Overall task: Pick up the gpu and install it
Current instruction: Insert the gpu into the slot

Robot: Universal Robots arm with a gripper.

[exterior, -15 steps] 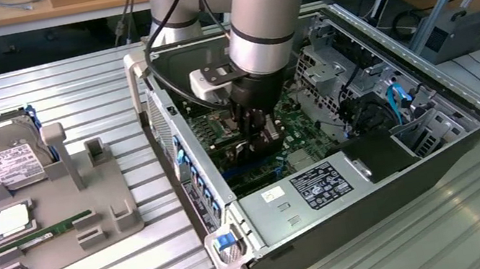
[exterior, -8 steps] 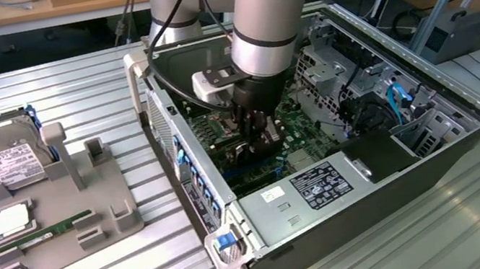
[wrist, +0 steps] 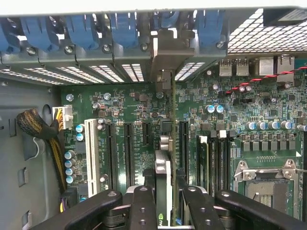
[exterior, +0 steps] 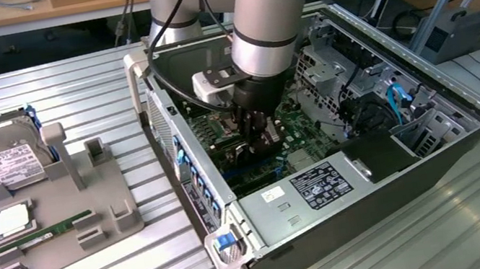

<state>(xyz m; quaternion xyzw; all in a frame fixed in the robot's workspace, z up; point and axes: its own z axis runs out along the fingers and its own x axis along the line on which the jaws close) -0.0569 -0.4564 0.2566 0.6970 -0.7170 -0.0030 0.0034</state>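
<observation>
My gripper (exterior: 256, 132) is down inside the open computer case (exterior: 420, 163), over the green motherboard (exterior: 301, 120). It is shut on the gpu (wrist: 164, 167), which I see edge-on between the two black fingers (wrist: 143, 206). The thin card runs from the fingers toward the case's rear wall. Its silvery bracket (wrist: 168, 52) lies against the slot openings there, among the blue latches (wrist: 124, 28). The card stands upright in line with the long black expansion slots (wrist: 128, 148). Whether its lower edge is seated in a slot is hidden. In the exterior view the gpu (exterior: 261, 144) is a dark sliver under the gripper.
A grey holder (exterior: 105, 201) on the exterior view's left carries a silver hard drive (exterior: 4, 155), a green memory stick (exterior: 42, 235) and a small square chip (exterior: 11, 220). Inside the case are a yellow-black cable bundle (wrist: 38, 127), the CPU socket (wrist: 266, 175) and a drive cage (exterior: 336, 63).
</observation>
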